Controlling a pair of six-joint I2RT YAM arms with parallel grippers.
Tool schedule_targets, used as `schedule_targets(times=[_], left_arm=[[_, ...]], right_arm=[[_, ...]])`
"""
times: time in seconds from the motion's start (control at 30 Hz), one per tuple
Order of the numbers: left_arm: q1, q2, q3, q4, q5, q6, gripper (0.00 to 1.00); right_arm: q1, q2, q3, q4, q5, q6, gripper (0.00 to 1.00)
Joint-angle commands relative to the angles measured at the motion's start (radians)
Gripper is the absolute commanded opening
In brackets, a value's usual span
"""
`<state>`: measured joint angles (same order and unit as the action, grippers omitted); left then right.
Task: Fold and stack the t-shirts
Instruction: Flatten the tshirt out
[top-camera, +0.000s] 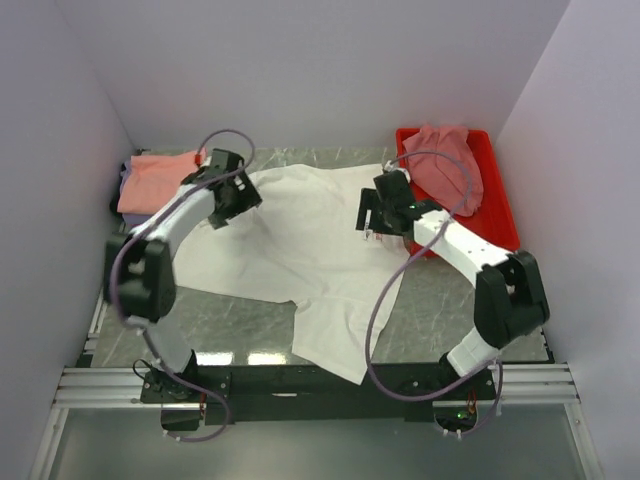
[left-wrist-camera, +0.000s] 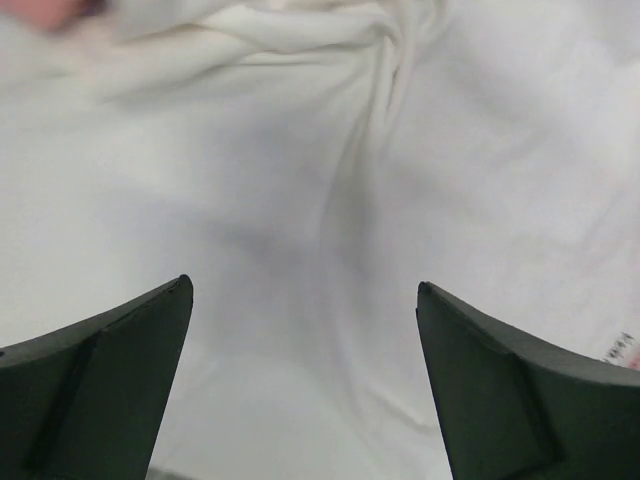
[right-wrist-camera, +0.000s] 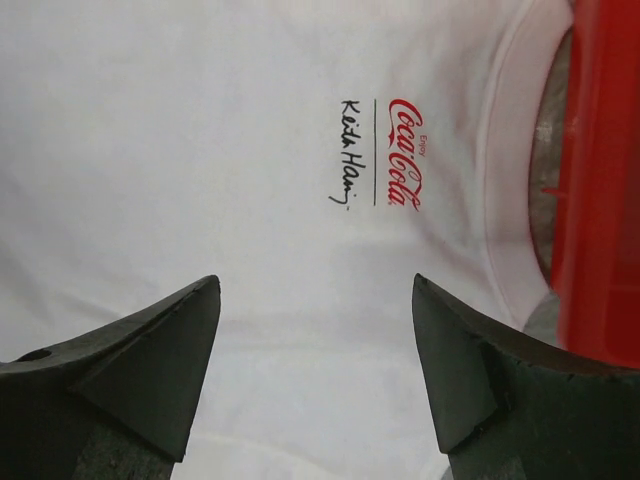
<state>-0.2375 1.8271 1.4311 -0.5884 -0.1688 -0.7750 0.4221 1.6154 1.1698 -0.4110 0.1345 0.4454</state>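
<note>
A white t-shirt (top-camera: 300, 245) lies spread across the middle of the table, still wrinkled near its far left part (left-wrist-camera: 330, 150). Its small red chest logo (right-wrist-camera: 403, 154) and collar (right-wrist-camera: 505, 180) show in the right wrist view. My left gripper (top-camera: 222, 212) (left-wrist-camera: 303, 285) hovers open over the shirt's left side, with only cloth below it. My right gripper (top-camera: 372, 225) (right-wrist-camera: 315, 280) stands open over the chest area, nothing between its fingers. A folded salmon-orange t-shirt (top-camera: 150, 178) rests on a lavender one (top-camera: 126, 207) at the back left. A dusty-pink t-shirt (top-camera: 445, 165) lies crumpled in the tray.
A red plastic tray (top-camera: 503, 205) (right-wrist-camera: 600, 200) sits at the back right, its edge close beside the white shirt's collar. White walls close in the table on the left, back and right. Grey marbled tabletop (top-camera: 240, 315) shows in front of the shirt.
</note>
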Motion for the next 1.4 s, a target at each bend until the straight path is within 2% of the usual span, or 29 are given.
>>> schedule_targets(times=[0.0,0.1,0.13,0.2,0.23,0.37,0.6,0.8,1.0,1.1,1.37], left_arm=[[0.036,-0.308,-0.247,-0.042,-0.132,-0.101,0.99],[0.133,-0.498,-0.421,-0.059,-0.120,-0.190,0.99],[0.215,-0.541,-0.522,-0.057,-0.104,-0.210,1.00],[0.309,-0.649,-0.645,-0.047,-0.084,-0.228,0.99],[0.385,-0.675,-0.675,-0.042,-0.086,-0.234,0.99],[0.466,-0.738,-0.741,-0.033,-0.132,-0.271,0.99],[0.552,-0.620,-0.758,0.107,-0.023,-0.230,1.00],[0.566,-0.445,-0.716,0.167,0.011,-0.199,0.92],[0.567,-0.367,-0.730,0.202,0.020,-0.219,0.78],[0.567,-0.358,-0.748,0.228,0.043,-0.221,0.64],[0.566,-0.353,-0.790,0.251,0.067,-0.219,0.53]], right_arm=[[0.006,-0.127,-0.071,0.047,0.051,0.038,0.85],[0.004,-0.196,-0.114,0.080,0.074,0.056,0.86],[0.004,-0.227,-0.125,0.098,0.077,0.058,0.87],[0.003,-0.253,-0.153,0.113,0.088,0.067,0.87],[0.003,-0.264,-0.163,0.132,0.089,0.068,0.87],[0.001,-0.319,-0.203,0.159,0.111,0.073,0.87],[-0.014,-0.338,-0.226,0.159,0.151,0.070,0.92],[-0.019,-0.338,-0.236,0.175,0.131,0.059,0.94],[-0.025,-0.328,-0.229,0.169,0.132,0.045,0.95],[-0.025,-0.316,-0.219,0.156,0.140,0.046,0.95],[-0.025,-0.298,-0.210,0.150,0.149,0.049,0.95]])
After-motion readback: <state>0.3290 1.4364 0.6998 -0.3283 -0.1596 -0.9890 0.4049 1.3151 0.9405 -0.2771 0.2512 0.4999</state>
